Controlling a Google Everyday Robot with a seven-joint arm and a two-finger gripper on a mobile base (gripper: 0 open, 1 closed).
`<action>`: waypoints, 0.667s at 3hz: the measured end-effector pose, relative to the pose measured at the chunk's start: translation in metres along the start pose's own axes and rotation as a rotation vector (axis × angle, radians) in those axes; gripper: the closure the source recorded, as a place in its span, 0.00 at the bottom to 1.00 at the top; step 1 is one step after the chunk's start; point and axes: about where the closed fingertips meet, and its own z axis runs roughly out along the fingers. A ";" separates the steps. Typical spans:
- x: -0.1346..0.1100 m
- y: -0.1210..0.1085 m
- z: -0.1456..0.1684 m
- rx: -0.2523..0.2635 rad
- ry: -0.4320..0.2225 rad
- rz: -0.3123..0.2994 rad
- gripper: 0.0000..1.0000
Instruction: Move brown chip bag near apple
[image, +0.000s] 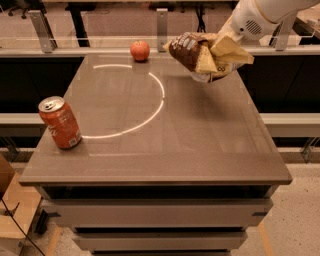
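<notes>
The brown chip bag (191, 50) hangs in the air above the table's far right part, dark brown with cream-yellow edges. My gripper (220, 54) is shut on the bag's right end, its cream fingers (227, 49) clamped over it, with the white arm reaching in from the upper right. The apple (140, 50), small and red, sits at the table's far edge, to the left of the bag and a short gap from it.
An orange-red soda can (60, 123) stands upright near the table's left edge. The grey-brown table (165, 140) carries a curved streak of reflected light. Metal posts (161, 22) and a rail run behind the table's far edge.
</notes>
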 end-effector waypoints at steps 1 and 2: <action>-0.005 -0.009 0.031 0.021 -0.045 0.028 1.00; -0.003 -0.017 0.064 0.020 -0.086 0.081 1.00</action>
